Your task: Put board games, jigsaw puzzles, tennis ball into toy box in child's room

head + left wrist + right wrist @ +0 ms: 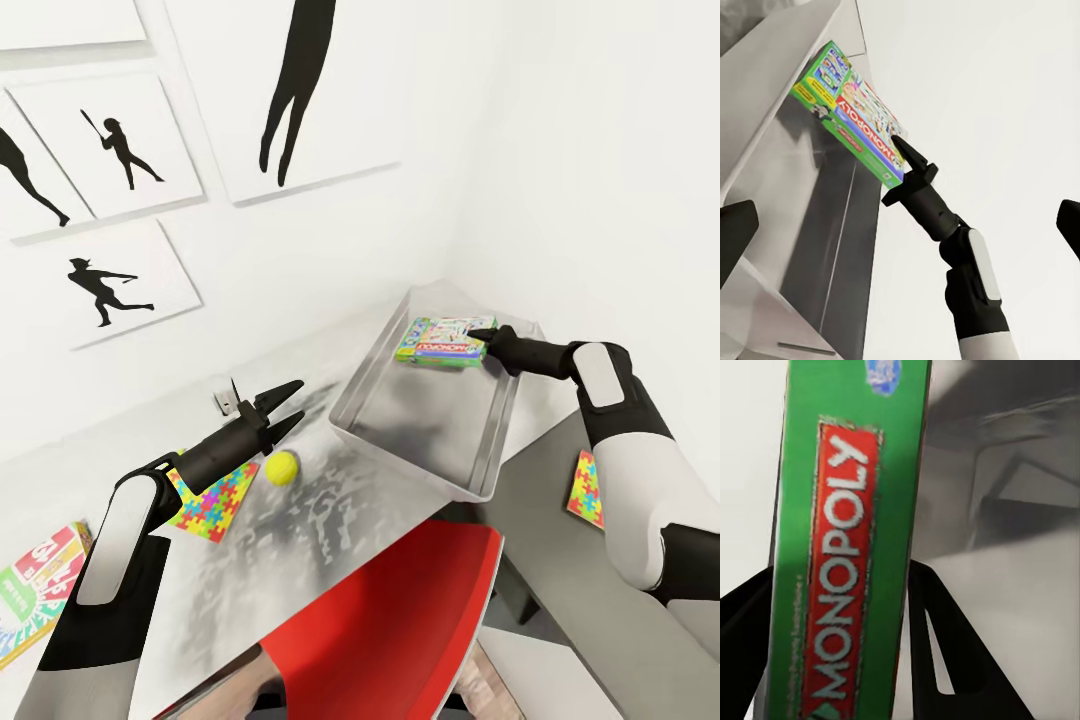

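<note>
The Monopoly box (441, 341) is hanging over the far end of the grey tray (425, 420) — the right gripper (486, 337) is pinching its edge. On the table (300, 500), the left gripper (283, 405) is hovering spread above the tennis ball (282, 466), a jigsaw (212, 500) lying beside it.

Skip-Bo box (35, 590) cut off by head view's left edge, part under left arm. Jigsaw puzzle (212, 503) near tabletop's front edge partly covered by left forearm; second puzzle (587, 490) half behind right arm. Red chair (390, 620) cropped at bottom. Right wrist: Monopoly box (844, 547) blurred, ends cut off, small print unreadable.
</note>
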